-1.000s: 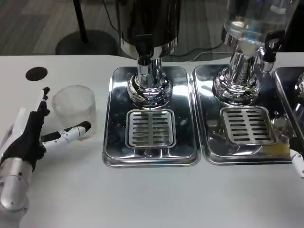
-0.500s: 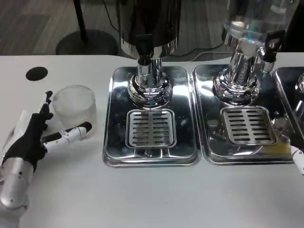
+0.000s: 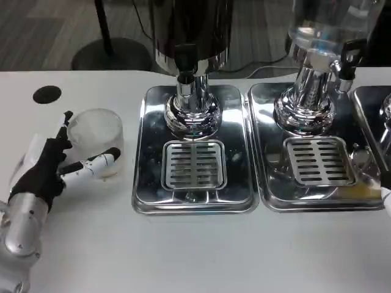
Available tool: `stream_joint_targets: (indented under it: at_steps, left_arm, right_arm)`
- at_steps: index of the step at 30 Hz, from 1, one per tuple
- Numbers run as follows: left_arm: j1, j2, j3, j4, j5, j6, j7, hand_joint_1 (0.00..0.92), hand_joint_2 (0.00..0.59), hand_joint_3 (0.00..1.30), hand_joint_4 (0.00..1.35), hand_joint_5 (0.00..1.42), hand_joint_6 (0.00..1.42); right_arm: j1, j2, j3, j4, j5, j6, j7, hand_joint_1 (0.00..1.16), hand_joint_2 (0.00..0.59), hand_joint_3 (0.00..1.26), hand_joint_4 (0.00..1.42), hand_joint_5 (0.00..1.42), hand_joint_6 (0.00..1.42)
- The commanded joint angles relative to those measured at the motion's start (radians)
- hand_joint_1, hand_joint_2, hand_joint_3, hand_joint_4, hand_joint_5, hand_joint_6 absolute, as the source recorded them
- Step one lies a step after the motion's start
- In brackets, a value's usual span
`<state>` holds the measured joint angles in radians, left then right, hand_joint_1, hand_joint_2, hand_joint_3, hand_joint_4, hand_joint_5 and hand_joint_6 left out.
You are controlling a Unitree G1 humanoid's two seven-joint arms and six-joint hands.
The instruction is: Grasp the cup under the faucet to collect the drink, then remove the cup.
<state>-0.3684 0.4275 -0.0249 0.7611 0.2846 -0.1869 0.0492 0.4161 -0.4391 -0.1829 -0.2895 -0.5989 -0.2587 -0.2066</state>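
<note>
1. Head view: clear ribbed cup [image 3: 96,141] upright on the white table [image 3: 201,256], at about nine o'clock from the left drip tray [image 3: 194,155], just beside its left edge and not yet under the faucet [image 3: 185,61].
2. Left hand [image 3: 52,168] at roughly eight o'clock of the cup, spread wide and gripping nothing; one finger up along the cup's left wall, a white finger [image 3: 91,165] stretched across the front of its base. Touching or just short of the glass: cannot tell.
3. Cup straight ahead and slightly right of that hand, at about one o'clock from the palm; long axis vertical, so a sideways wrap around the wall looks right.
4. Right hand [image 3: 387,201] only a sliver at the frame's three o'clock edge; clenched or released, cannot tell. Left hand far nearer the cup.
5. After the grasp, likely a carry toward three o'clock onto the slotted grate [image 3: 193,163] beneath the spout.
</note>
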Motion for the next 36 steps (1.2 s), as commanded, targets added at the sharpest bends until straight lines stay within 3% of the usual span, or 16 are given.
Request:
stream_joint_targets:
  at_steps: [1,14,36]
  left_arm:
    - [-0.027,-0.005,-0.015,0.012,0.004,-0.014,-0.003,0.545,0.136,0.00,0.01,0.14,0.20]
    - [-0.027,-0.004,-0.031,0.012,-0.002,-0.027,-0.006,0.544,0.157,0.02,0.08,0.16,0.23]
    - [-0.018,0.003,-0.023,-0.002,-0.006,-0.020,-0.003,0.503,0.199,0.29,0.38,0.25,0.27]
  right_arm:
    - [0.012,0.004,-0.013,-0.025,0.011,-0.017,0.010,0.62,0.461,0.17,0.18,0.10,0.04]
    - [0.015,0.008,-0.019,-0.025,0.014,-0.023,0.013,0.62,0.461,0.17,0.18,0.10,0.04]
    - [0.011,0.006,-0.026,-0.022,0.020,-0.022,0.013,0.62,0.461,0.17,0.18,0.10,0.04]
